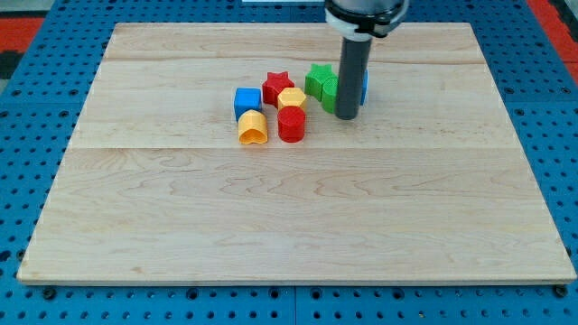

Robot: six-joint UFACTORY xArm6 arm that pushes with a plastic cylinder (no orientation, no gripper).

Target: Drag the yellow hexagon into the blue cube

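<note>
The yellow hexagon sits in a cluster near the board's upper middle, below the red star and above the red cylinder. The blue cube stands to the view's left of the hexagon, a small gap apart. My tip rests on the board to the view's right of the hexagon, next to the green blocks. The rod hides part of a green block and most of a blue block behind it.
A yellow-orange arch-like block lies just below the blue cube. The wooden board lies on a blue pegboard surface. The arm's body hangs at the view's top.
</note>
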